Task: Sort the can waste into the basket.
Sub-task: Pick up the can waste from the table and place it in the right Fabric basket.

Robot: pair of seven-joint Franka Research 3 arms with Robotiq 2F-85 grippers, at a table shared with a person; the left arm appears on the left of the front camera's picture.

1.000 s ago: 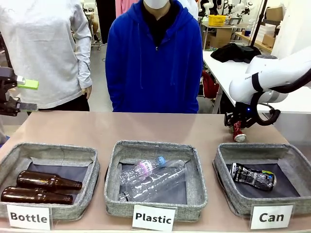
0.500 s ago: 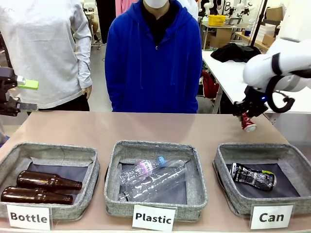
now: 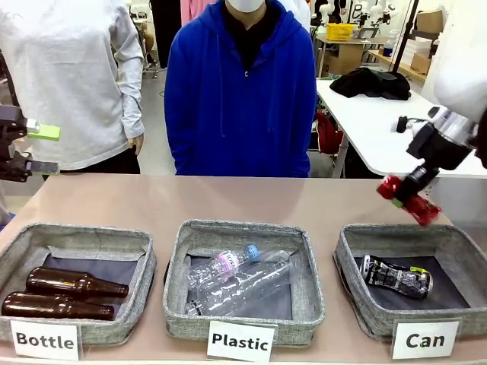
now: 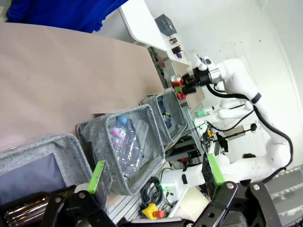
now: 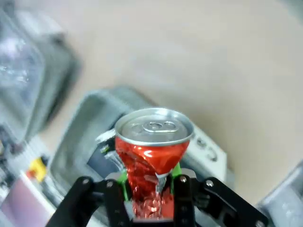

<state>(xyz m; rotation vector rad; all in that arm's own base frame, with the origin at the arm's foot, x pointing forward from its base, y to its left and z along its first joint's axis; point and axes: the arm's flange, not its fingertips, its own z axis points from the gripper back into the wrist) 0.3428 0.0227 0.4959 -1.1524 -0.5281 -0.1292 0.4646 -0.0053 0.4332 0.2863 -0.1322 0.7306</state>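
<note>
The red can (image 3: 409, 201), pinched at its middle, hangs tilted above the far rim of the grey "Can" basket (image 3: 346, 255), with my right gripper (image 3: 413, 188) shut on it. In the right wrist view the red can (image 5: 152, 147) shows its silver end between the green pads of the right gripper (image 5: 150, 183), over the basket (image 5: 87, 111). A black crushed can (image 3: 396, 277) lies inside that basket. At the far left edge my left gripper (image 3: 42, 149) stays raised and open; in its own view the left gripper (image 4: 154, 172) has nothing between its fingers (image 4: 97, 176).
The "Plastic" basket (image 3: 176, 262) with clear bottles (image 3: 237, 278) sits in the middle, and the "Bottle" basket (image 3: 144, 255) with two brown bottles (image 3: 67, 294) at the left. Two people stand at the table's far side. A white table (image 3: 365, 114) lies back right.
My right arm has lifted the red can off the table at back right and carried it up and rightward over the Can basket's far rim, tilting it. The left arm has not moved.
</note>
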